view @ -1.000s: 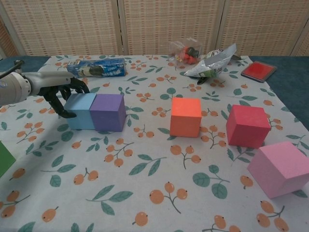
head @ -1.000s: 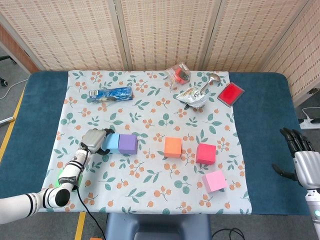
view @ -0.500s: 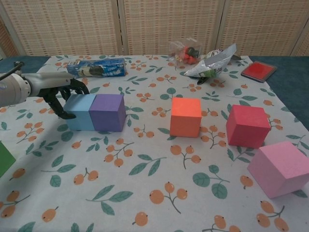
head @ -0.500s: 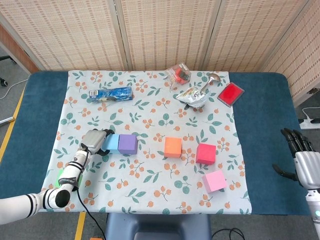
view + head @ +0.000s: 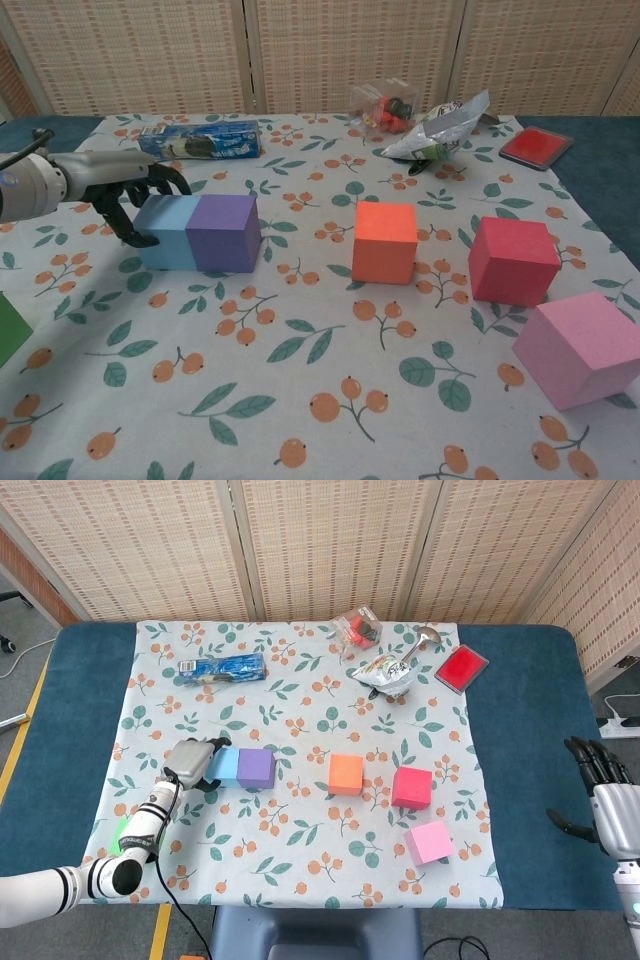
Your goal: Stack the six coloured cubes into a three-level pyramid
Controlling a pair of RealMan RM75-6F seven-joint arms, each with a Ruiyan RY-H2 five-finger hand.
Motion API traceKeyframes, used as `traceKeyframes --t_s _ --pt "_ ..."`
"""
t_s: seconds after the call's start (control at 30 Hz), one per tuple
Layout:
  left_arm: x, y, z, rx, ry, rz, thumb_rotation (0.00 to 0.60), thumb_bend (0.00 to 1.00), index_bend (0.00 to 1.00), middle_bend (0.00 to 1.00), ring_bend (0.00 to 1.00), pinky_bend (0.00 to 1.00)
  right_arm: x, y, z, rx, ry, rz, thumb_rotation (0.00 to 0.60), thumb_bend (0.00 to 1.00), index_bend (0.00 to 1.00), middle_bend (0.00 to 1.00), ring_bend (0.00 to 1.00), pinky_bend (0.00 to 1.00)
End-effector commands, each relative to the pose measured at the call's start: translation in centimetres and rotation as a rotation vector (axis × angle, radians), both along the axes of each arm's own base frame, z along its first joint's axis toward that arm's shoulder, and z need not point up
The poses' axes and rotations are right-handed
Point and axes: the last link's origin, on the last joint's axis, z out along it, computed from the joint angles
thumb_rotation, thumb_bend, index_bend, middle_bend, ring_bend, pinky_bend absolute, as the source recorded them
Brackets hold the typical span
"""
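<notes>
My left hand (image 5: 190, 759) (image 5: 118, 190) arches over the left side of the light blue cube (image 5: 223, 767) (image 5: 167, 231), its thumb at that cube's front and its fingers at the back. The blue cube stands flush against the purple cube (image 5: 257, 768) (image 5: 226, 232). To their right, spaced apart, are the orange cube (image 5: 346, 774) (image 5: 385, 242) and the red cube (image 5: 412, 787) (image 5: 513, 260), with the pink cube (image 5: 429, 842) (image 5: 585, 348) nearer the front. The green cube (image 5: 120, 833) (image 5: 8, 330) lies front left, partly hidden by my left forearm. My right hand (image 5: 600, 785) hovers, fingers spread, off the cloth at the far right.
At the back of the flowered cloth (image 5: 300, 710) lie a blue snack packet (image 5: 222, 667) (image 5: 204, 140), a clear bag of small items (image 5: 358, 628), a crumpled silver wrapper with a spoon (image 5: 388, 670) and a flat red box (image 5: 461, 668).
Almost nothing has moved. My left hand stays at the blue cube's left side, and my right hand has barely shifted.
</notes>
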Motion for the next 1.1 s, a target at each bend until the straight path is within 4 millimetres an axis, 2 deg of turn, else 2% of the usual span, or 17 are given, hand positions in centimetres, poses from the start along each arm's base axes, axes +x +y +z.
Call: traceKeyframes --t_s 0.03,0.17,0.33,0.4,0.8,0.9,1.1 --pt "0.0 -0.1 0.0 -0.002 0.002 0.001 0.6 0.33 0.16 0.29 0.34 0.27 0.0 0.0 0.0 -0.002 -0.003 0.002 0.6 0.01 0.0 0.05 0.03 0.11" --pt "0.0 -0.2 0.0 -0.009 0.008 0.003 0.6 0.34 0.13 0.23 0.27 0.27 0.0 0.1 0.0 -0.001 -0.008 0.007 0.6 0.01 0.0 0.08 0.03 0.11" --pt "0.1 -0.4 0.2 -0.02 0.007 0.009 0.6 0.35 0.09 0.13 0.1 0.27 0.0 0.1 0.1 -0.002 -0.013 0.013 0.6 0.01 0.0 0.09 0.03 0.11" --pt "0.1 -0.5 0.2 -0.023 0.008 0.009 0.6 0.35 0.08 0.11 0.07 0.26 0.0 0.1 0.1 -0.001 -0.015 0.013 0.6 0.01 0.0 0.09 0.03 0.11" --pt "0.4 -1.5 1.0 -0.032 0.028 0.015 0.6 0.35 0.05 0.04 0.01 0.25 0.0 0.1 0.2 -0.004 -0.021 0.022 0.6 0.01 0.0 0.09 0.03 0.11" --pt "0.3 -1.6 1.7 -0.004 0.043 0.008 0.6 0.35 0.04 0.03 0.0 0.22 0.0 0.1 0.2 -0.003 -0.024 0.025 0.6 0.01 0.0 0.09 0.03 0.11" --pt "-1.6 -1.3 3.7 0.124 0.125 -0.031 0.6 0.34 0.04 0.02 0.0 0.09 0.1 0.1 0.1 -0.001 -0.024 0.028 0.6 0.01 0.0 0.09 0.03 0.11"
